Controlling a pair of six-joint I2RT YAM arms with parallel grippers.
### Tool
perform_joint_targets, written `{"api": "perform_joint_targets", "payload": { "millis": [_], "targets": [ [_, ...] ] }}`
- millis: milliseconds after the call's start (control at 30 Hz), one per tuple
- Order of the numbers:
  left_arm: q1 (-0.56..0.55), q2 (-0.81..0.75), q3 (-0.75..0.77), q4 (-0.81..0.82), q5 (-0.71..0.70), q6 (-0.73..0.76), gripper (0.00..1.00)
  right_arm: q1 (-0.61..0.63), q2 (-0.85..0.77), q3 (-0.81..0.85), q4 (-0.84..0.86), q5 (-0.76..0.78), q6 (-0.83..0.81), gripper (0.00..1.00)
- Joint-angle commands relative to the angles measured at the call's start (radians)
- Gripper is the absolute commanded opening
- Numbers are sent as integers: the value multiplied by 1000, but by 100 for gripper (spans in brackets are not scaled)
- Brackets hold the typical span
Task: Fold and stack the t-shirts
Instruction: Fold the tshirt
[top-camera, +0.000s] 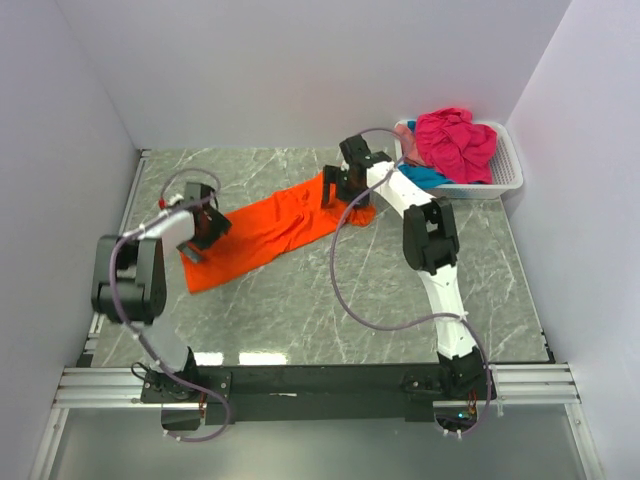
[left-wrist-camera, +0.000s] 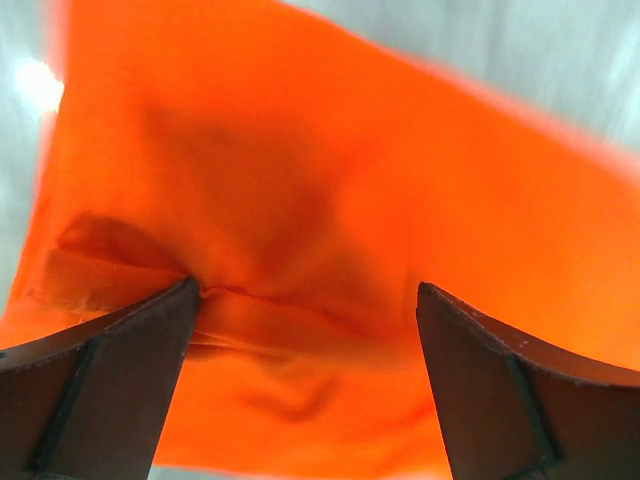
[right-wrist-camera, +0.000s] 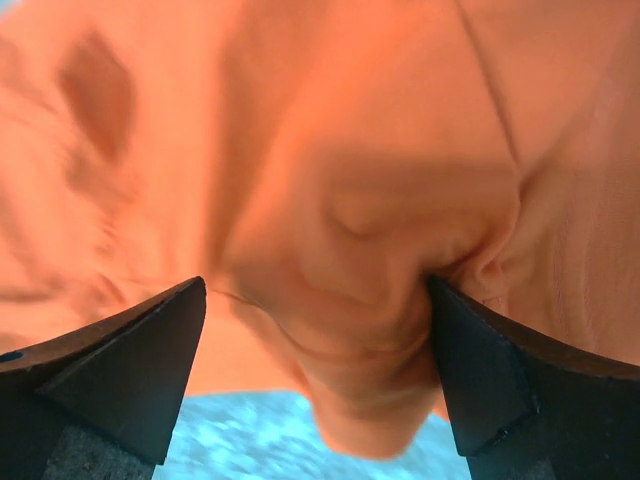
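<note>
The bright orange t-shirt (top-camera: 270, 225) lies as a long rumpled strip across the marble table, running from front left to back right. My left gripper (top-camera: 207, 228) is down on its left end. In the left wrist view it (left-wrist-camera: 307, 292) stands open, both fingertips pressing into a wrinkled patch of orange cloth (left-wrist-camera: 330, 180). My right gripper (top-camera: 338, 190) is on the shirt's right end. It (right-wrist-camera: 315, 288) is open too, straddling a bunched fold of the cloth (right-wrist-camera: 350, 150) near its edge. A magenta t-shirt (top-camera: 455, 140) and a teal one (top-camera: 428, 177) are heaped in the basket.
The white slatted basket (top-camera: 512, 165) stands at the back right corner, just right of my right arm. White walls close in the table on the left, back and right. Bare marble (top-camera: 300, 310) stretches between the shirt and the arm bases.
</note>
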Motion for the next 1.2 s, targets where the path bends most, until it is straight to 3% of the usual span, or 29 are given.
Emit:
{"api": "perform_joint_targets", "payload": {
  "millis": [0, 67, 233, 367, 567, 767, 933, 1000, 1067, 1167],
  "targets": [
    [-127, -20, -299, -138, 181, -132, 99, 0, 122, 202, -146, -149, -9, 97],
    [-195, -102, -427, -130, 241, -224, 99, 0, 139, 223, -76, -207, 45, 97],
    [-492, -237, -548, -47, 385, -381, 99, 13, 186, 275, 114, -183, 164, 97],
    [-698, -254, -444, -96, 356, -442, 99, 12, 274, 418, 211, -169, 236, 98],
    [-813, -284, -274, -268, 235, -421, 99, 12, 211, 397, 380, -59, 171, 100],
    [-815, -390, -206, -324, 201, -352, 99, 24, 59, 400, 319, -25, 42, 100],
    [-778, -504, -216, -369, 78, -324, 99, 96, -131, 161, 167, 108, 26, 100],
    [-651, -560, -255, -301, 104, -253, 100, 156, -189, 33, 113, 220, 55, 100],
    [-512, -597, -318, -244, 111, -220, 99, 190, -214, -40, 93, 248, 95, 100],
    [-387, -633, -364, -153, 123, -174, 99, 225, -234, -135, 113, 264, 138, 100]
  ]
}}
